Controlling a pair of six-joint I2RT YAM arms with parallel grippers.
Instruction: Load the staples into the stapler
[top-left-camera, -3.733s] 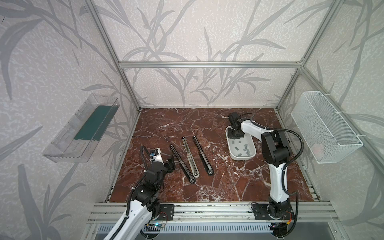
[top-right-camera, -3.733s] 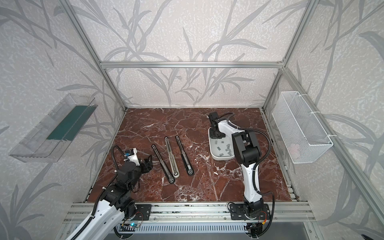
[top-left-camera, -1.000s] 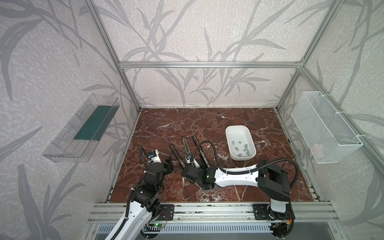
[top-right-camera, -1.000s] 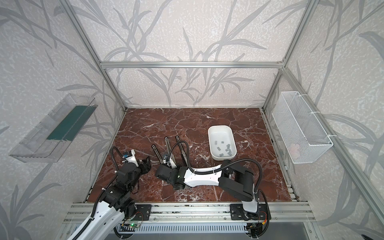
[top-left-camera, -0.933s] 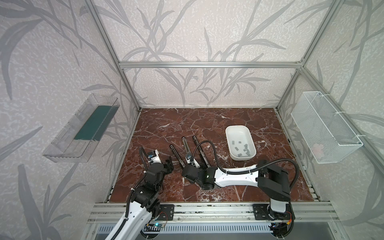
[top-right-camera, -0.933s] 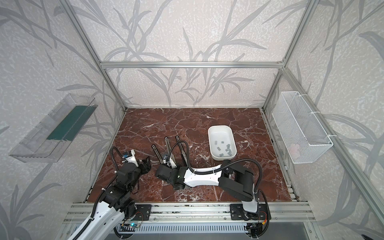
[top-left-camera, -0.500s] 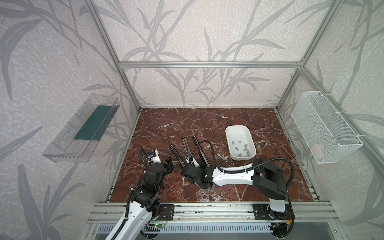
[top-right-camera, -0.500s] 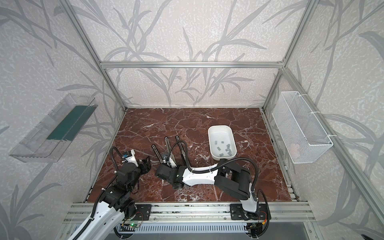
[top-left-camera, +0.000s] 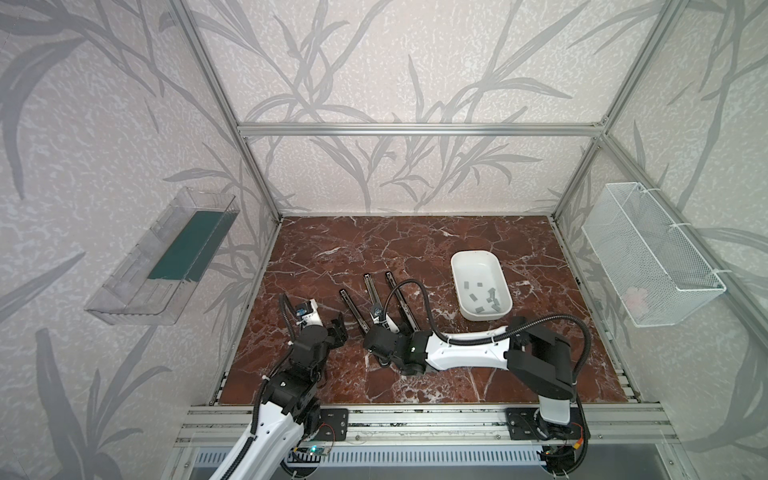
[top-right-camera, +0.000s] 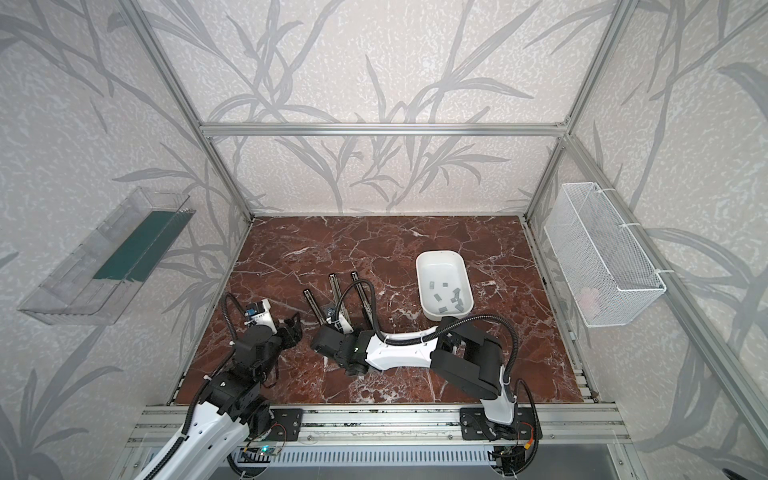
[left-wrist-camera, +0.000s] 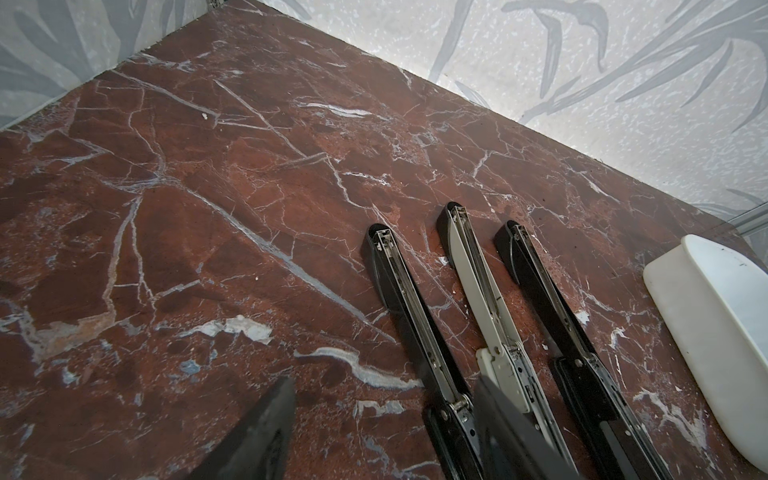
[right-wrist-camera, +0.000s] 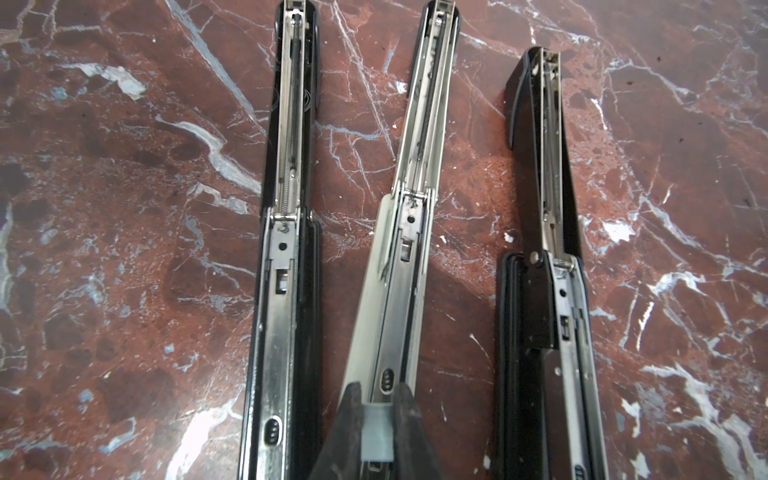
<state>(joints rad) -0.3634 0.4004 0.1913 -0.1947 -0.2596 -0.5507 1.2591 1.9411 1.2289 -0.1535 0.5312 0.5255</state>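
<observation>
Three staplers (top-left-camera: 353, 307) lie open, side by side, on the red stone table (top-left-camera: 374, 241). The right gripper (right-wrist-camera: 377, 401) pinches one grey staple strip (right-wrist-camera: 376, 432) right over one end of the middle stapler (right-wrist-camera: 409, 266). Loading looks like the step now; next the strip must line up with the thin metal track and drop in straight. The left gripper (top-left-camera: 338, 330) hangs beside them, fingers spread, empty. More staples (top-left-camera: 473, 297) sit in the white tray (top-left-camera: 456, 274). Leafy grey walls (top-left-camera: 374, 62) stand around.
</observation>
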